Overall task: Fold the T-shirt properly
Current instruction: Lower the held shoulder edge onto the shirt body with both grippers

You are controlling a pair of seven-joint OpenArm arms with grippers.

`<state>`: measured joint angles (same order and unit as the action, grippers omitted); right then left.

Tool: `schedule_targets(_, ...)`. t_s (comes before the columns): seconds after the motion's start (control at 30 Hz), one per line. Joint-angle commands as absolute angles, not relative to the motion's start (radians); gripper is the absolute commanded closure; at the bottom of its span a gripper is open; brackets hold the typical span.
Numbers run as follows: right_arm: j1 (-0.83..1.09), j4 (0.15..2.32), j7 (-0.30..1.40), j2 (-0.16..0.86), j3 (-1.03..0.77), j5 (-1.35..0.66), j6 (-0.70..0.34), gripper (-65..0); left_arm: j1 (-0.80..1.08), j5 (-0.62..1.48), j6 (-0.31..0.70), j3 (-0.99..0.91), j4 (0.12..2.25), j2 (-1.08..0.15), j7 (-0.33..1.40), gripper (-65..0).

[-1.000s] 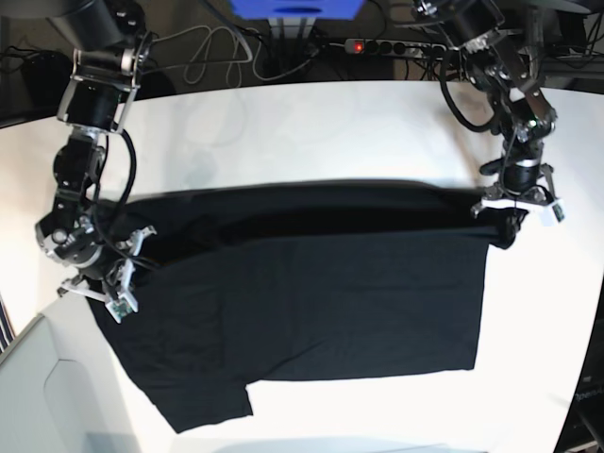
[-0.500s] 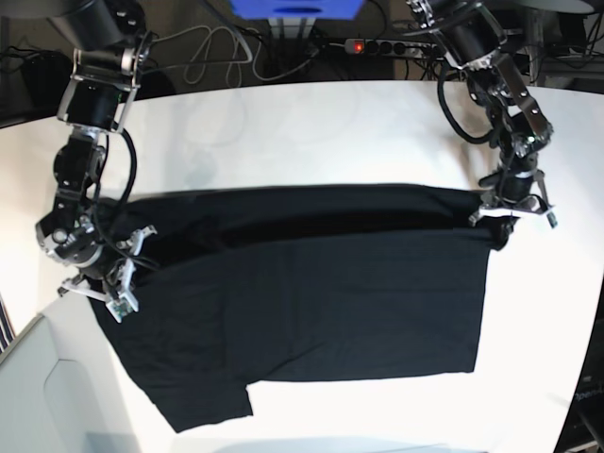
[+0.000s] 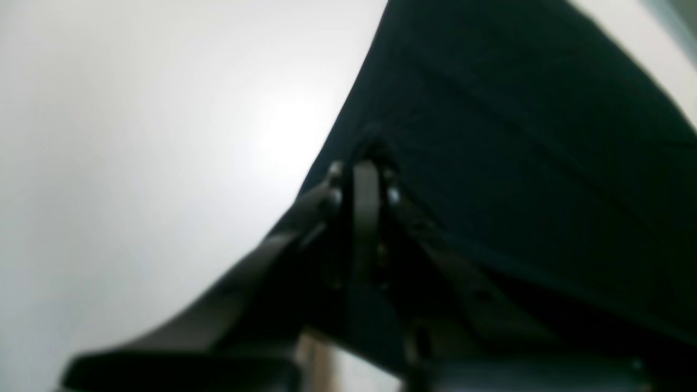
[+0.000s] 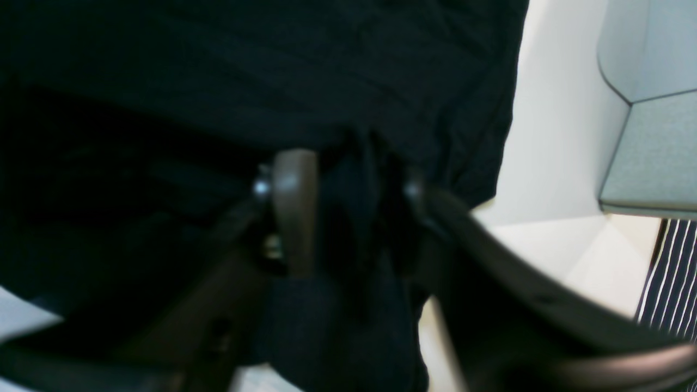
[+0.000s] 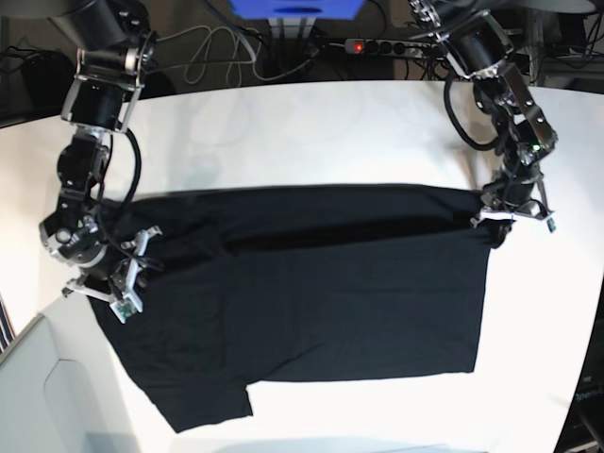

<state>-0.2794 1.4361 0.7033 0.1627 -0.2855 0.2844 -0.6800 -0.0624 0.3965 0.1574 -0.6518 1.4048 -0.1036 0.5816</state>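
The black T-shirt (image 5: 311, 293) lies spread on the white table (image 5: 311, 132), plain side up, with its top part folded down in a long band. At the shirt's upper right corner my left gripper (image 5: 511, 219) stands; in the blurred left wrist view its jaws (image 3: 364, 158) are almost together with cloth (image 3: 517, 136) puckered at the tips. My right gripper (image 5: 121, 288) is at the shirt's left edge. Seen from the right wrist, its jaws (image 4: 354, 179) stand apart, and a fold of black cloth (image 4: 272, 65) hangs between the tan pad (image 4: 294, 212) and the other finger.
A grey panel (image 5: 38, 396) borders the table's lower left corner and also shows in the right wrist view as a grey panel (image 4: 648, 109). Behind the table lie a power strip (image 5: 387, 44), cables (image 5: 217, 47) and a blue box (image 5: 297, 8).
The right gripper's jaws have parted at the shirt's left edge. The left gripper has come down and slightly inward with the shirt's corner, so the folded band lies flatter.
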Motion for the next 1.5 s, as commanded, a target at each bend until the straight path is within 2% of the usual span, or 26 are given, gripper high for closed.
schedule_targets(0.0,-0.303,1.455,0.685,0.174,-0.288,0.274,-0.698,-29.2,-0.082,0.410,0.162,-0.654,1.420,-0.122,0.568,-10.5)
schedule_targets(0.1,-0.303,1.458,0.682,0.174,-0.288,0.274,-0.698,-40.3,-0.082,0.412,0.162,-0.654,1.420,-0.128,0.572,-21.6)
schedule_targets(0.2,-0.303,1.463,0.685,0.174,-0.289,0.274,-0.698,-43.0,-0.082,0.412,0.162,-0.654,1.423,-0.128,0.572,-28.4)
schedule_targets(0.27,-0.302,1.463,0.685,0.174,-0.289,0.274,-0.698,-43.0,-0.081,0.412,0.162,-0.654,1.426,-0.128,0.572,-30.1)
schedule_targets(0.5,-0.259,1.504,0.684,0.191,-0.295,0.274,-0.698,-43.0,-0.038,0.414,0.166,-0.707,1.451,-0.108,0.572,-30.4)
schedule_targets(0.87,-0.188,1.567,0.680,0.189,-0.295,0.272,-0.698,-43.0,0.033,0.501,0.170,-0.722,1.673,-0.073,0.582,-30.4)
schedule_targets(1.17,-0.162,1.577,0.684,0.191,-0.295,0.274,-0.698,-43.0,0.054,0.512,0.170,-0.728,1.465,-0.087,0.570,-30.4)
schedule_targets(1.47,-0.125,1.612,0.684,0.193,-0.302,0.275,-0.698,-43.1,0.001,0.509,0.171,-0.717,1.394,-0.116,0.570,-30.4)
